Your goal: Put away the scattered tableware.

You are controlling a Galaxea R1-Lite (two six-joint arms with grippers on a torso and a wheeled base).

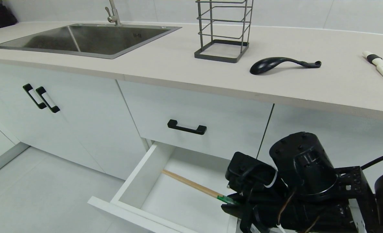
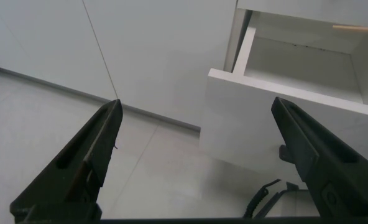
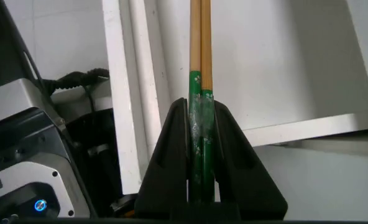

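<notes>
While the drawer point(image 1: 134, 181) stands open, a spoon point(image 1: 275, 64) rests on the countertop point(image 1: 307, 82).

Tan wooden chopsticks point(image 3: 200, 62) have patterned green ends. The drawer point(image 1: 134, 181) is white. The spoon point(image 1: 269, 64) is glossy black, the countertop point(image 1: 146, 68) pale beige, the wire rack point(image 1: 215, 59) dark grey.

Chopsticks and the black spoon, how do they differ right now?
The chopsticks are straight, pale wood with green ends; the spoon is glossy black with a curved handle. The chopsticks are clamped in the right gripper, pointing into the open drawer; the spoon lies loose on the counter beside the wire rack. Both are tableware not yet put away.
</notes>
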